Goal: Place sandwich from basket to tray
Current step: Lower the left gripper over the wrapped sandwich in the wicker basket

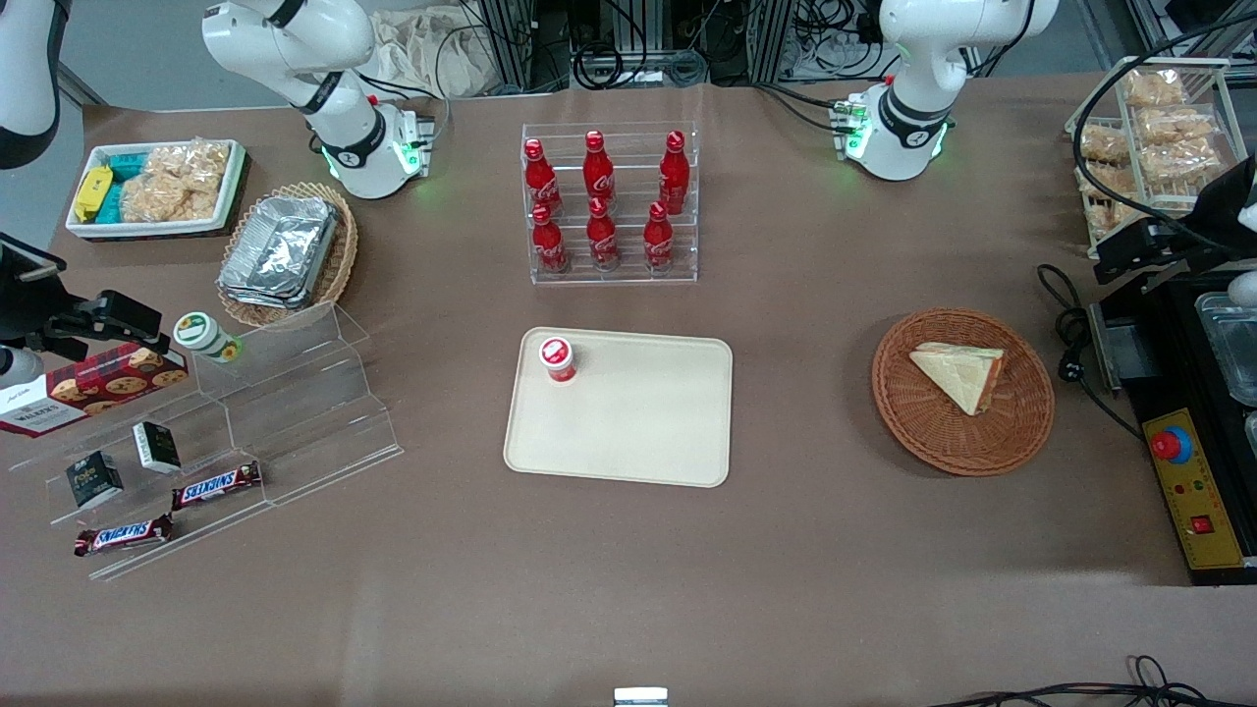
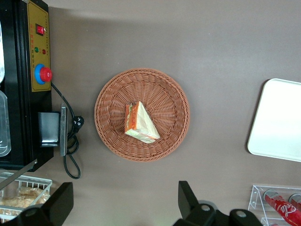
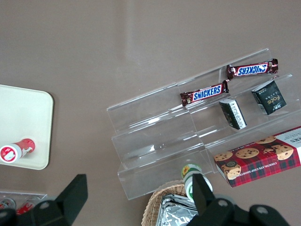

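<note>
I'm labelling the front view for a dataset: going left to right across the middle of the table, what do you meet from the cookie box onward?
Cookie box → green-lidded cup → red-lidded cup standing on the tray → basket holding the sandwich → control box. The gripper is open, above the basket.

Illumination is even, diffuse and bright. The basket (image 1: pixel 963 391) casts only a faint, soft shadow on the table (image 1: pixel 628 570). The foil trays (image 1: pixel 280 247) show mild glare. The gripper (image 2: pixel 122 207), above the basket, is dark and slightly defocused; its fingers are spread.
</note>
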You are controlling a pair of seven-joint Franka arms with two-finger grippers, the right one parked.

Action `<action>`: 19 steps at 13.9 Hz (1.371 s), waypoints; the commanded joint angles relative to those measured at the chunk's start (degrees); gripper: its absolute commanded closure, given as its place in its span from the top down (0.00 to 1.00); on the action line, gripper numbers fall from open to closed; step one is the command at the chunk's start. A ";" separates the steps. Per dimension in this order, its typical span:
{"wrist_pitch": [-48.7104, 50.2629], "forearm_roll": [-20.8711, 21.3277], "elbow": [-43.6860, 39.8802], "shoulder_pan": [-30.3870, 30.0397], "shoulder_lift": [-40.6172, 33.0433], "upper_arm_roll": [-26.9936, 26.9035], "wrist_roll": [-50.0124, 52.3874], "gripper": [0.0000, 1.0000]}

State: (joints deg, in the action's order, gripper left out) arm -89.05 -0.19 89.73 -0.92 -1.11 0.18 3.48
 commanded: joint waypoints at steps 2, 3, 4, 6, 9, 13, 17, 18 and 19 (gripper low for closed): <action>-0.68 0.46 0.88 -1.01 -1.00 0.61 -1.54 1.00; -0.51 0.54 0.53 -1.10 -0.74 0.61 -1.45 1.00; -0.51 0.89 1.14 -1.10 -0.74 0.61 -1.37 1.00; -0.68 -0.07 2.54 -1.45 -0.47 0.44 0.82 1.00; -2.69 -1.30 5.35 -2.85 2.85 -0.27 1.27 1.00; -13.84 -5.07 14.74 -5.75 5.15 -1.32 1.36 1.00; -21.48 -8.24 21.16 -7.25 9.36 -1.32 2.24 1.00; -24.65 -9.64 23.53 -7.34 10.41 -1.32 2.50 1.00; -28.51 -10.96 26.08 -7.34 11.30 -1.32 2.68 1.00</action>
State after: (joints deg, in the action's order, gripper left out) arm -112.03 -8.97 111.34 -7.86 9.54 -1.65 4.81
